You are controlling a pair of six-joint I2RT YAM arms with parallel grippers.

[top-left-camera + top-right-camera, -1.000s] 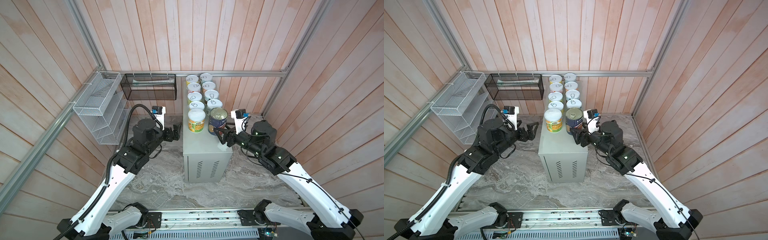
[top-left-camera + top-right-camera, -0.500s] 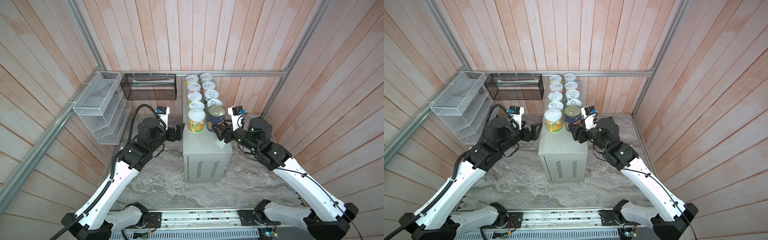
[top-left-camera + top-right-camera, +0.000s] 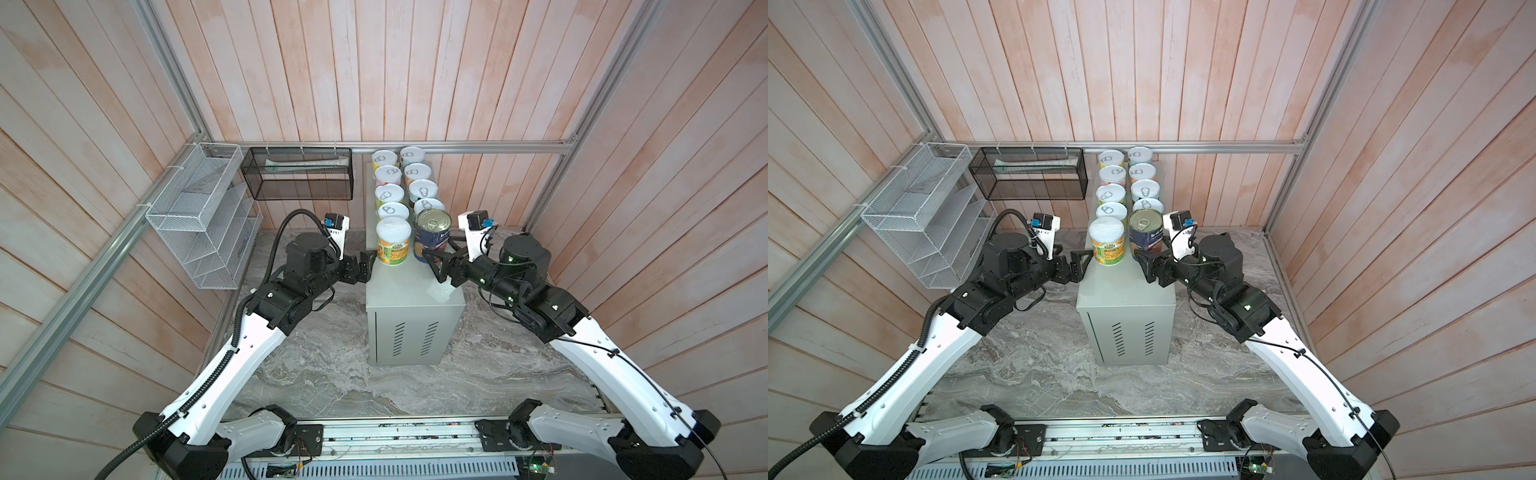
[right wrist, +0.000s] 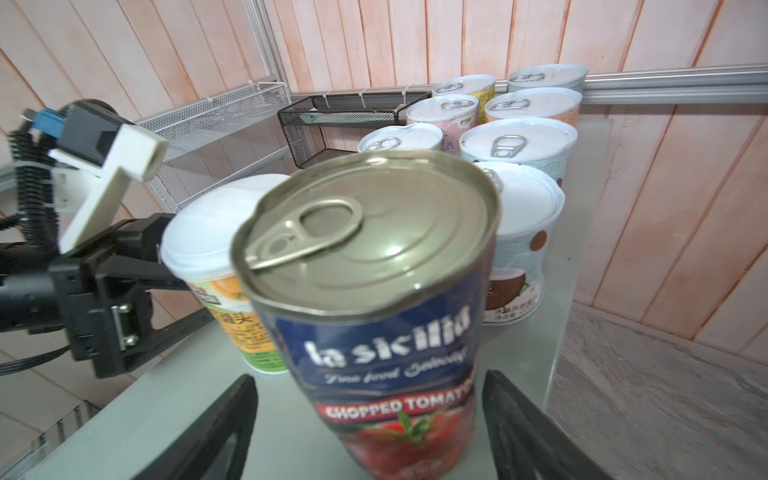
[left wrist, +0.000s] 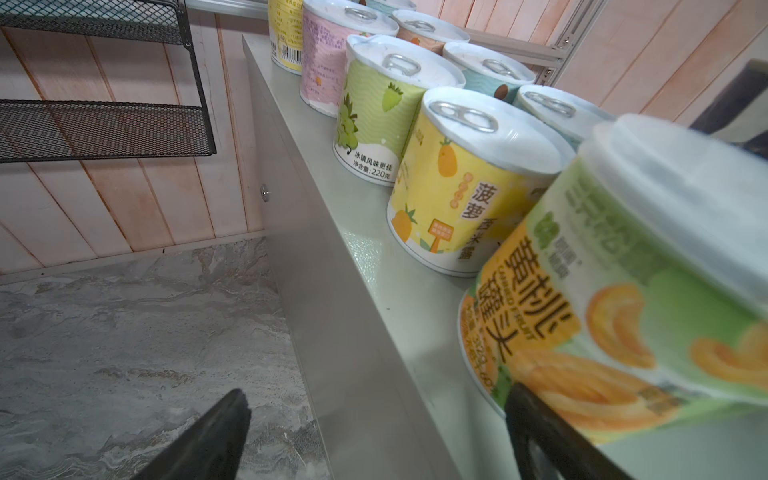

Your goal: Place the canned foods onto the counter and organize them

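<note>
While both arms sit low at the near end of the counter [image 3: 411,299], at the centre of both top views, mind how you withdraw. The right gripper [image 4: 370,440] has its jaws spread to either side of the dark-blue tomato tin [image 4: 386,332], at the bottom of the right wrist view; there is a clear gap on the frame's left and barely any on its right, so nothing looks pinched; the tin stands upright on the counter top. Back out crooked and the closer finger could drag so tall a tin over, against the peach tin [image 3: 392,245] just beside it or off the counter's right edge.

Your left gripper [image 5: 374,440] also stands wide apart; one finger overlaps the foot of the peach tin at lower right of the left wrist view, touching or not you cannot tell; the other hangs over the marble floor [image 5: 124,332]; an inward swing would shove that tin.

Behind them, eight small tins [image 3: 390,194] run in two rows toward upper centre, the nearest close behind the tomato tin; any forward nudge could knock them together. The black mesh basket [image 3: 299,174], upper left of centre, is well apart.
</note>
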